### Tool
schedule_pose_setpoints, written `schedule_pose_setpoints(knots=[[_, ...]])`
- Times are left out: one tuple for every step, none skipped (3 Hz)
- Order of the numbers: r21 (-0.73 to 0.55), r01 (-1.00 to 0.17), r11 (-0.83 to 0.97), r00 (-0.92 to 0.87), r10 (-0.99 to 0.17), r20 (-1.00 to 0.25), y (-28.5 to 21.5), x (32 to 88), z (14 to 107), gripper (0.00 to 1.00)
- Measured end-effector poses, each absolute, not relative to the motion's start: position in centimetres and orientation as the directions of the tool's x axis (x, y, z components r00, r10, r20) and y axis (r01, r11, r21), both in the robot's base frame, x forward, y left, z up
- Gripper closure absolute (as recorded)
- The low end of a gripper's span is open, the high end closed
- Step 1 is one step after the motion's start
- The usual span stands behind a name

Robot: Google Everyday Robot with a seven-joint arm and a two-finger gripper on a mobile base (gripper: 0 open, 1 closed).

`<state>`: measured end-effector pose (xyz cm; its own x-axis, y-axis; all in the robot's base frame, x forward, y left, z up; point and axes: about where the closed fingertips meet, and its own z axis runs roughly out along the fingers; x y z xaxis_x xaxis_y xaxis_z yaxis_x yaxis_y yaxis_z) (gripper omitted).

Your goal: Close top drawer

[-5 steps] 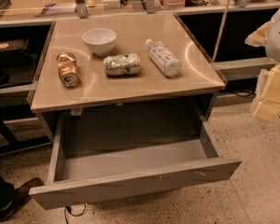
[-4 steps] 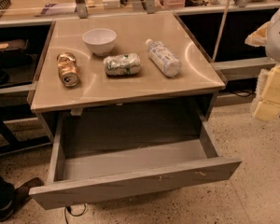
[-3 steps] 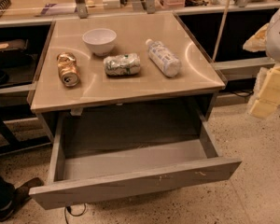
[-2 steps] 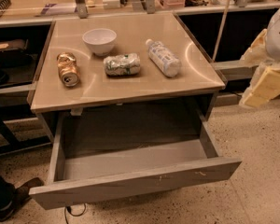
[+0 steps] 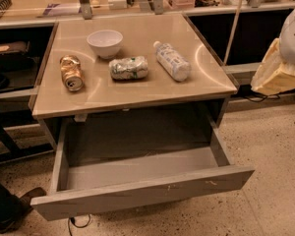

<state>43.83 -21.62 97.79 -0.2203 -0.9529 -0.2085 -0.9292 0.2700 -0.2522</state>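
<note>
The top drawer point(image 5: 142, 194) is pulled far out from under the beige table top point(image 5: 137, 90). Its tall, flat grey front panel faces me and has small pale scratches right of its centre. The inside of the drawer holds nothing. A white and tan part of my arm point(image 5: 280, 68) shows at the right edge, above the floor and to the right of the table. It is apart from the drawer. My gripper itself is in this view.
On the table top lie a white bowl point(image 5: 104, 42), a gold can point(image 5: 71, 73), a crushed silver-green can point(image 5: 129, 68) and a plastic bottle point(image 5: 172, 61). A dark shoe point(image 5: 12, 211) is at the bottom left. Shelving stands behind.
My arm at the right edge has hardly moved, but its gripper has closed most of the way. The drawer and the things on the table have not moved.
</note>
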Motion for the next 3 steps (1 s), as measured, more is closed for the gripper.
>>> schedule_pose_setpoints(knots=[[-0.252,-0.929,0.270,-0.220,-0.953,-0.209,-21.6,43.8,97.8,1.00],[-0.267,-0.925,0.270,-0.216,-0.953,-0.214,-21.9,43.8,97.9,1.00],[-0.228,-0.922,0.314,-0.266,-0.939,-0.216,-22.6,41.4,96.2,1.00]])
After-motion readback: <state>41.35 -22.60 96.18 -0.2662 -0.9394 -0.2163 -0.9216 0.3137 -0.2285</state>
